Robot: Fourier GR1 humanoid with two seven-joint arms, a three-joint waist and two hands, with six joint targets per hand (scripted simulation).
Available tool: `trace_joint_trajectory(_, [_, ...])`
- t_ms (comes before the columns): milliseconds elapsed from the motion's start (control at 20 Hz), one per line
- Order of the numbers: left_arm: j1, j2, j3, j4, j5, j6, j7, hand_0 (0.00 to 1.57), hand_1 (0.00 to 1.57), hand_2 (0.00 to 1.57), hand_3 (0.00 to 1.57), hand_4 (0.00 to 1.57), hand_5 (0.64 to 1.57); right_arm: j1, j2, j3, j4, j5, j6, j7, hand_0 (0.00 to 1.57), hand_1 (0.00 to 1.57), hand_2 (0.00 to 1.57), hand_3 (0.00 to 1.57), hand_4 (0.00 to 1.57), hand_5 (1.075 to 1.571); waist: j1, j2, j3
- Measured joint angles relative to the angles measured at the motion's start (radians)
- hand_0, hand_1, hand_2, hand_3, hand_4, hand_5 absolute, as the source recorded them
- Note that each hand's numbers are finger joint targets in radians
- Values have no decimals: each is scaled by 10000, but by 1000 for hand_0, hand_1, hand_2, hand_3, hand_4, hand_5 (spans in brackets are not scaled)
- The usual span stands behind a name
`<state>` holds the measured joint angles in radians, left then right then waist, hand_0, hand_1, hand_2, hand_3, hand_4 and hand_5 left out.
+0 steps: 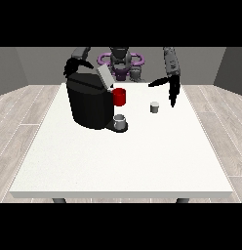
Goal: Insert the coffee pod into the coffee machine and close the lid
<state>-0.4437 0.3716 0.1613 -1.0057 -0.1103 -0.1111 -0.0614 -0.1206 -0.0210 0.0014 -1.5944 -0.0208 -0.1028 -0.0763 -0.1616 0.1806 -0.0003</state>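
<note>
Fingers (172,97) hang beside (not touching) coffee pod (154,107).

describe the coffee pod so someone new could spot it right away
Start at the big black coffee machine on the white table. Toward the view's right, past the red pod holder, stands the coffee pod, alone. It is the small pale grey cylinder.

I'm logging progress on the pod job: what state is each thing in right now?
coffee machine: upright on the table, lid raised open.
coffee pod: standing on the white table, apart from the machine, not inserted, not held.
grey cup: upright on the machine's drip tray.
red pod holder: fixed to the machine, above the grey cup.
hand at the view's right: above and beside the pod, fingers pointing down, holding nothing.
hand at the view's left: behind the machine, fingers unclear.
</note>
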Motion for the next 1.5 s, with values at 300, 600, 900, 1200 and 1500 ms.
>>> trace_joint_trajectory(300, [-424, -181, -504, 952, -829, 191, -215, 0, 0, 375, 0, 0, 1571, -422, -29, -77, 413, 170, -208, 406, 0, 0, 0, 0, 392, 1571, 139, 99, -1])
trace_joint_trajectory(600, [-849, -124, -659, 1863, -1498, 442, -515, 695, 695, 778, 429, 0, 1571, -636, -23, -38, 899, 438, -478, 518, 0, 0, 0, 0, 422, 1571, 224, 189, 1])
trace_joint_trajectory(900, [-1071, 48, -910, 2624, -2250, 655, -613, 580, 580, 719, 472, 0, 1571, -797, -125, -147, 1233, 496, -484, 569, 0, 0, 0, 0, 392, 1571, 188, 174, 1])
trace_joint_trajectory(1200, [-1317, 87, -1202, 3284, -3099, 1239, -847, 645, 645, 788, 527, 0, 1571, -773, 28, 46, 1212, 573, -565, 571, 0, 0, 0, 0, 465, 1571, -18, 264, 8])
trace_joint_trajectory(1500, [-1647, 120, -1138, 3792, -3667, 2188, -1437, 775, 775, 917, 692, 351, 1571, -870, 109, 170, 1072, 670, -675, 682, 0, 0, 0, 0, 527, 1571, -120, 417, 20])
